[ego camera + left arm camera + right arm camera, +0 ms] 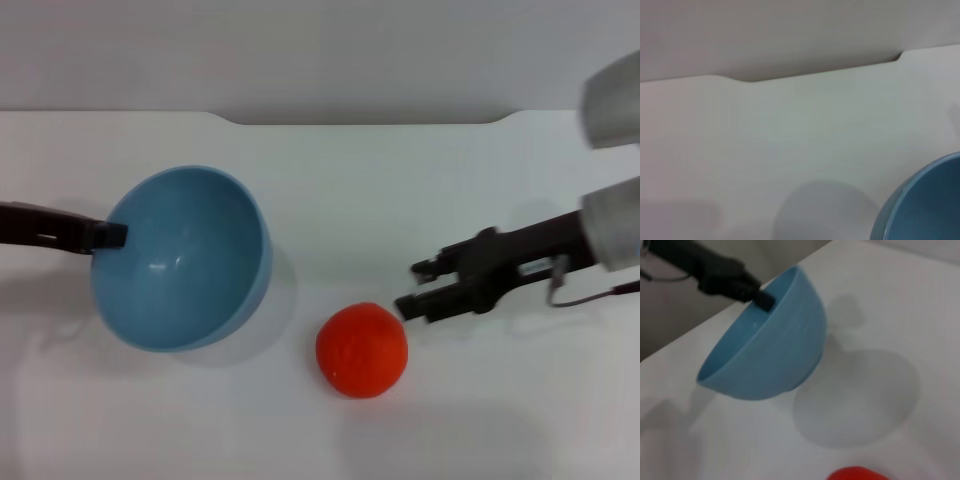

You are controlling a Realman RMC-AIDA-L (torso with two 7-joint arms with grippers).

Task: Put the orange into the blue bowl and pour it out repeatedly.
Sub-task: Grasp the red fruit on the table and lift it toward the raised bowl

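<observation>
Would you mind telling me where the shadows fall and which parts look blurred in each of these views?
Head view: the right arm's pale upper casing is blurred, and the orange casts only a faint shadow. Right wrist view: the tilted blue bowl, held at its rim by the left gripper, throws a soft round shadow on the table. Left wrist view: soft throughout, with a dim round shadow beside the bowl.

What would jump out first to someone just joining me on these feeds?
The blue bowl, held by its rim in the left gripper, hangs tilted above the table with nothing inside it. The orange lies on the table to the bowl's right, and the open right gripper hovers just beside it.
</observation>
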